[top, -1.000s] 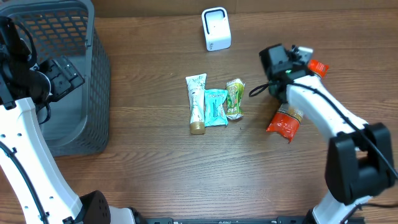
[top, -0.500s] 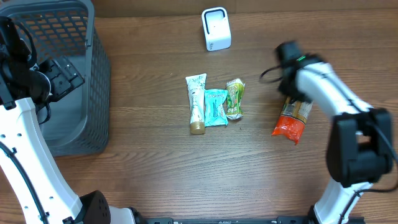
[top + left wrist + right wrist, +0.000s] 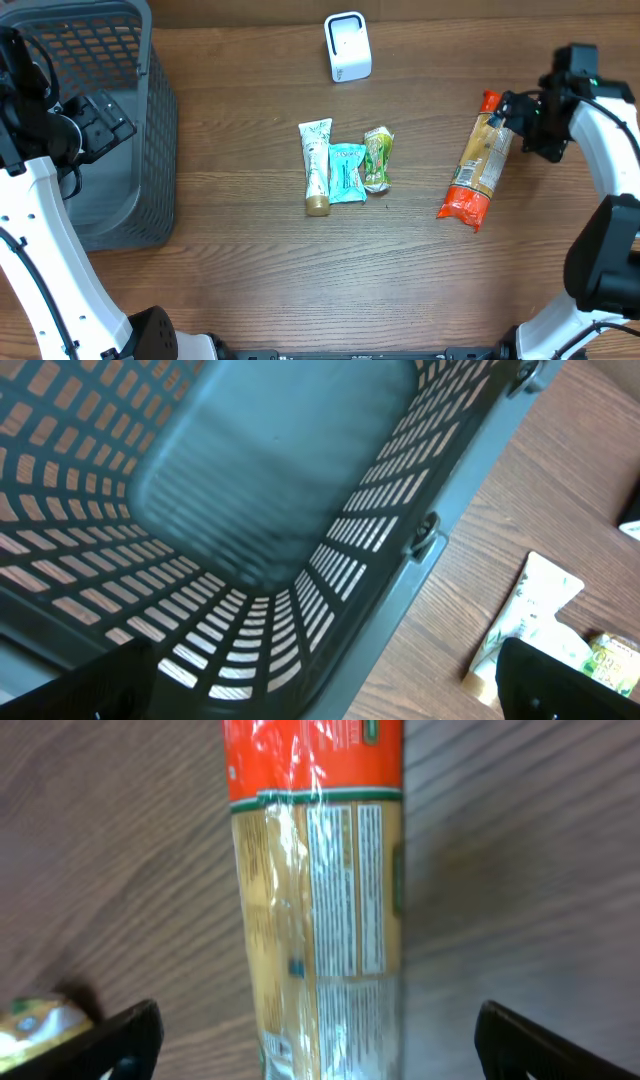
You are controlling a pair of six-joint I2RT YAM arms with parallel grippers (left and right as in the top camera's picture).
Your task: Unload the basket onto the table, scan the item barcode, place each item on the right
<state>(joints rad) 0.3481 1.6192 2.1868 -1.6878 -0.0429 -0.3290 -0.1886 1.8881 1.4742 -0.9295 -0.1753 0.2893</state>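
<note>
The right gripper is standing wide open, holding nothing; its fingers are showing at the lower corners of the wrist view. The long orange pasta packet is lying flat on the table at right of frame, its upper end just beside the gripper. A barcode is showing among the fine print. Judged step: positioning for a grasp, with the scan not yet made. The next move is calling for jaws closing across the packet, then presenting its code to the white scanner at top centre. The left gripper is hanging open over the basket.
</note>
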